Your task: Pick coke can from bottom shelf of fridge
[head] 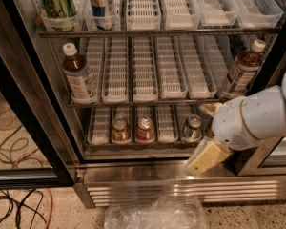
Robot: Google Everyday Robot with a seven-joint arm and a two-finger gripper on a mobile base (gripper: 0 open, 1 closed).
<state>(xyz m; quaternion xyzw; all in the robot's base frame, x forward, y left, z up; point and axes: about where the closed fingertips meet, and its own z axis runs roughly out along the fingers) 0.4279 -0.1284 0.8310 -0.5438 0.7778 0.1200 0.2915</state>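
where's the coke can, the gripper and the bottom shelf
coke can (pixel 144 129): camera view, red body
gripper (pixel 205 154): camera view, cream end, by the shelf's right side
bottom shelf (pixel 166 123): camera view, white lane tray

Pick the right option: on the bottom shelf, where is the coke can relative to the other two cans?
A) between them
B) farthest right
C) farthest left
A: on the bottom shelf the coke can stands between the brownish can and the silver-green can. The end effector is at lower right, beyond the silver-green can, clear of the coke can.
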